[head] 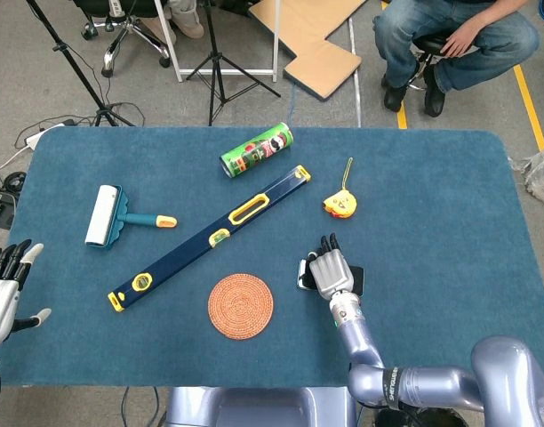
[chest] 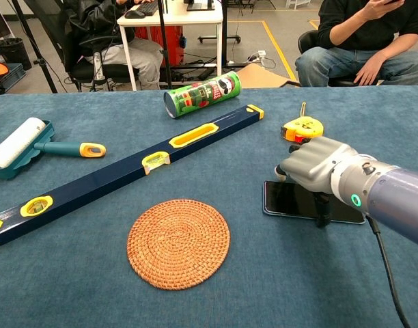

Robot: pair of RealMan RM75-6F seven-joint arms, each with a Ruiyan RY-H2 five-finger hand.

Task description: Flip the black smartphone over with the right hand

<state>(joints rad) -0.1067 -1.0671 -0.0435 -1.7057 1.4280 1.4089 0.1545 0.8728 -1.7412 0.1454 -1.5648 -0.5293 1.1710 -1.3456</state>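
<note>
The black smartphone [chest: 291, 200] lies flat on the blue table, screen glossy, right of the woven coaster; in the head view only its ends show, the left one at the smartphone [head: 304, 274]. My right hand [chest: 311, 167] hovers low over its middle, palm down, fingers bent toward the phone's far edge. The thumb [chest: 323, 208] points down and touches the phone near its front edge. The phone is not lifted. From above, the right hand [head: 331, 271] covers most of it. My left hand [head: 4, 292] hangs off the table's left edge with fingers spread, holding nothing.
A round woven coaster [chest: 178, 242] lies left of the phone. A yellow tape measure [chest: 301, 128] sits just behind it. A long blue spirit level [chest: 127, 171] runs diagonally, with a green chip can [chest: 202, 94] and a lint roller [chest: 31, 145] beyond. A person [chest: 373, 41] sits behind the table.
</note>
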